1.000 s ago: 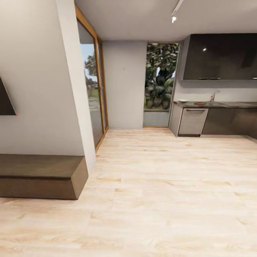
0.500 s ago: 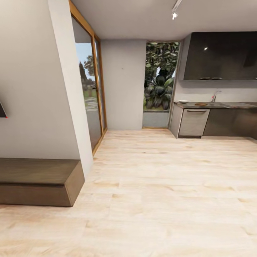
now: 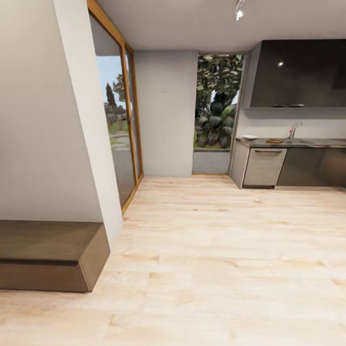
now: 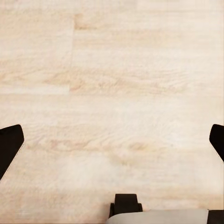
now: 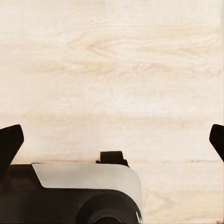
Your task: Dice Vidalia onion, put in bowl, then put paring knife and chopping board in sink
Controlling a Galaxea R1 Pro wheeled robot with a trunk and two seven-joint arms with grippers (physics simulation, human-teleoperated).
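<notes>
Counter: long grey steel counter (image 3: 307, 142) at frame's right middle, far across pale wooden floor (image 3: 216, 250)
End effectors: left end effector (image 4: 112, 144) and right end effector (image 5: 112, 140) both spread wide, empty; neither nearer

Far right, on the countertop (image 3: 307, 142): bowl (image 3: 250, 137), chopping board (image 3: 275, 141) (between), then sink (image 3: 323, 142).

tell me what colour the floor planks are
Pale beige wood-grain floor, clearest in the left wrist view.

Bright, even daylight from the glass door (image 3: 117, 129) and far window (image 3: 217, 103). Ceiling spotlight (image 3: 239, 14) glints on the dark upper cabinet (image 3: 298, 72). Soft render; walls splay at edges. Floor (image 3: 216, 259) shadowless.
</notes>
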